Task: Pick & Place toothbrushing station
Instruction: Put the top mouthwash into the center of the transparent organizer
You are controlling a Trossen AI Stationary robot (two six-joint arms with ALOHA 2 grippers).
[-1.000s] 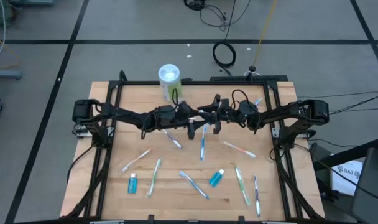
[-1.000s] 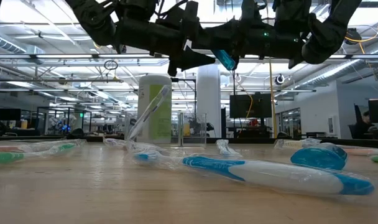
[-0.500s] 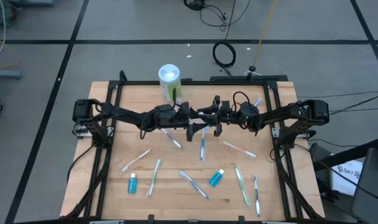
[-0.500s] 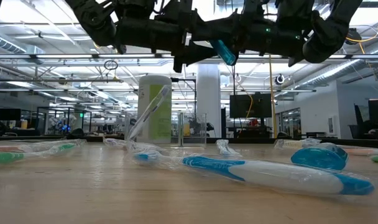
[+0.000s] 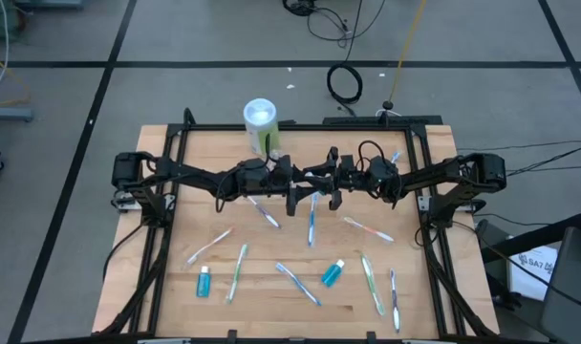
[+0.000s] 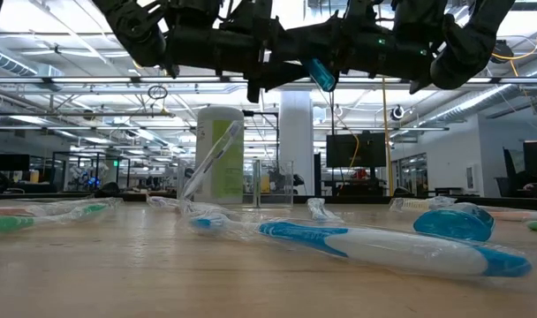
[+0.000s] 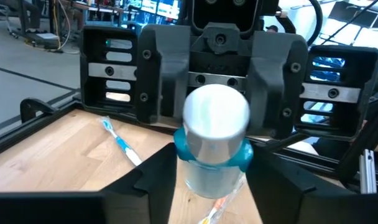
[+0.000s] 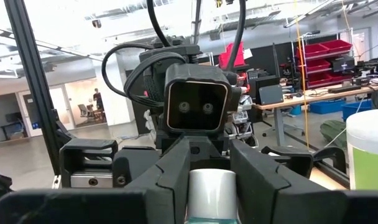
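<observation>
Your right gripper [image 5: 321,183] pinches a small teal white-capped tube [image 7: 215,140] in mid-air above the wooden table [image 5: 271,296]. Your left gripper [image 5: 300,186] meets it, fingers spread around the tube; whether they grip it, you cannot tell.

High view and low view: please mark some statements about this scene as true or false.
1. The left gripper and the right gripper meet above the table. True.
2. A teal tube is in the air between them. True.
3. The canister lies on its side. False: it stands upright at the table's back edge.
4. No tubes lie on the table. False: two more tubes lie there.
</observation>
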